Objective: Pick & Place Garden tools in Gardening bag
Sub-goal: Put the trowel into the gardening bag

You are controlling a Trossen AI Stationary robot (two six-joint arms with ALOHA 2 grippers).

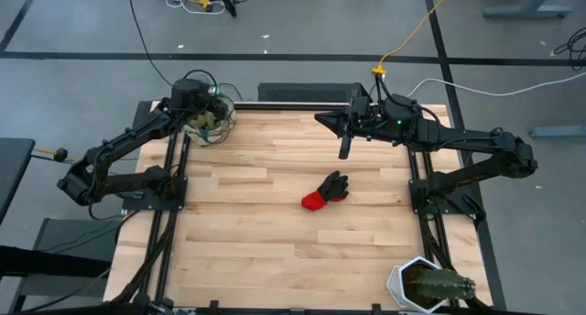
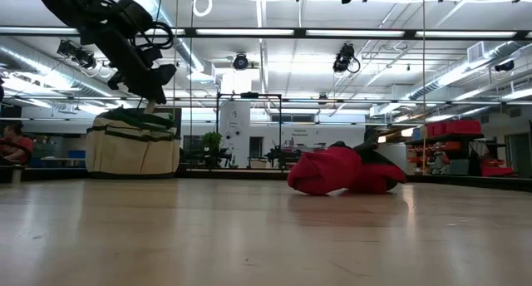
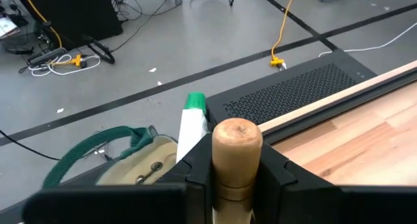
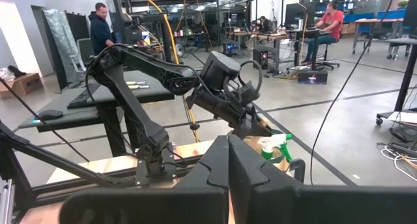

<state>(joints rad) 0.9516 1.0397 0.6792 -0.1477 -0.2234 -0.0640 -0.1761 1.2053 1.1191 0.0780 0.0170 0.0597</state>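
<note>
At table's back-left corner: left gripper [image 3: 238,175] holds trowel [image 3: 237,146] | apparently over bag [image 1: 210,119]

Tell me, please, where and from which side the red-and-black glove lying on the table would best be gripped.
Probably from straight above. The glove lies flat and alone on the table, red cuff toward the near left, black fingers splayed toward the far right. The bunched red cuff rises highest in the low view, so pinching across it looks easiest. The right end effector, shut and empty, hangs closest.
</note>
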